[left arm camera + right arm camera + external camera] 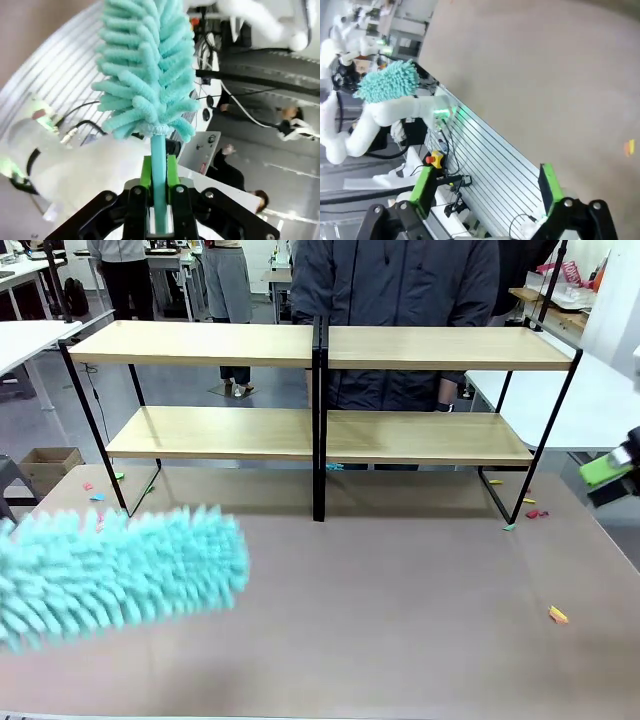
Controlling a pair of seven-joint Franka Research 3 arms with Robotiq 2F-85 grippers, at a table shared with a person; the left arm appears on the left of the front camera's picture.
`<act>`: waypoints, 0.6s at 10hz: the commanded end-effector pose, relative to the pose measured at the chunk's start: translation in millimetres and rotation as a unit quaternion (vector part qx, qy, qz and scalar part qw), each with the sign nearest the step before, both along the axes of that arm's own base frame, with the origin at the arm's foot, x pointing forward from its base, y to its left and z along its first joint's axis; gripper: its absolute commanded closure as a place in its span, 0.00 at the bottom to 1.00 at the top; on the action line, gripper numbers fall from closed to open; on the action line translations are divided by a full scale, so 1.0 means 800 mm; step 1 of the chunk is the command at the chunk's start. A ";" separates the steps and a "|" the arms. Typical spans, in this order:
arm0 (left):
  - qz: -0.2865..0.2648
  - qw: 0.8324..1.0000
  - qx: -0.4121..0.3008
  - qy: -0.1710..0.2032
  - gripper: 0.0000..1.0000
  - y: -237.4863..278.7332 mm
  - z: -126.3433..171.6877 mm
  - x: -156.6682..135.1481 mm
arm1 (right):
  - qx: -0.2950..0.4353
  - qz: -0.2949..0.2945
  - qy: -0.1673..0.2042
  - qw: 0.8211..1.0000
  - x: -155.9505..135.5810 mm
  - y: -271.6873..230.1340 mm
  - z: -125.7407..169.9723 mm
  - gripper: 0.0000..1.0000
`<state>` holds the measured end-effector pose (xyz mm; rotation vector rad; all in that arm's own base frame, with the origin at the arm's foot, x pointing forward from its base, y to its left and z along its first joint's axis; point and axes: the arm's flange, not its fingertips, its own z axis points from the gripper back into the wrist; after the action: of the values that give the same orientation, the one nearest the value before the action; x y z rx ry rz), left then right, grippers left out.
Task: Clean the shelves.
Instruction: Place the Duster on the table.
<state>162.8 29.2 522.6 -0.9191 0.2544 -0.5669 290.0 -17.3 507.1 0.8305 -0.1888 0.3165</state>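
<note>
1. The shelves (320,390) stand across the far half of the surface (400,580), from about ten o'clock to two o'clock in the front view, with a black centre post (319,420) at twelve o'clock splitting them into a left and a right half.
2. Both tiers of light wooden boards are bare.
3. A person (400,300) in a dark jacket stands just behind the shelves, at twelve to one o'clock.
4. A fluffy turquoise duster (115,575) hangs over the near left part of the surface, at about eight o'clock in the front view, apart from the shelves and blurred.
5. In the left wrist view the left hand (159,210) is clamped tight on the duster's thin turquoise handle (158,170), its green pads (145,172) pressed on either side, with the fluffy head rising toward twelve o'clock.
6. The right hand (610,475) sits at the right edge of the front view, at about three o'clock, off to the side of the shelves.
7. In the right wrist view the right hand (485,192) has its green-padded fingers (425,190) spread wide apart with nothing between them.
8. Small coloured scraps (557,615) lie on the surface, some near the shelf feet at both ends and one at about four o'clock.
</note>
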 end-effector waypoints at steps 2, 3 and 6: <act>0.000 1.000 0.000 0.000 0.87 0.000 0.000 0.000 | 0.000 0.000 0.000 1.000 0.000 0.000 0.000 0.00; 0.000 1.000 0.000 0.000 0.87 0.000 0.000 0.000 | -0.044 0.048 -0.044 0.997 -0.013 0.014 0.034 0.00; -0.035 0.998 0.003 0.044 0.87 0.020 -0.106 0.092 | 0.006 0.020 0.100 0.995 0.064 0.061 -0.067 0.00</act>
<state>204.5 36.6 475.7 -0.8842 0.3032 -0.4940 309.5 25.9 483.5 0.8053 -0.0397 0.3525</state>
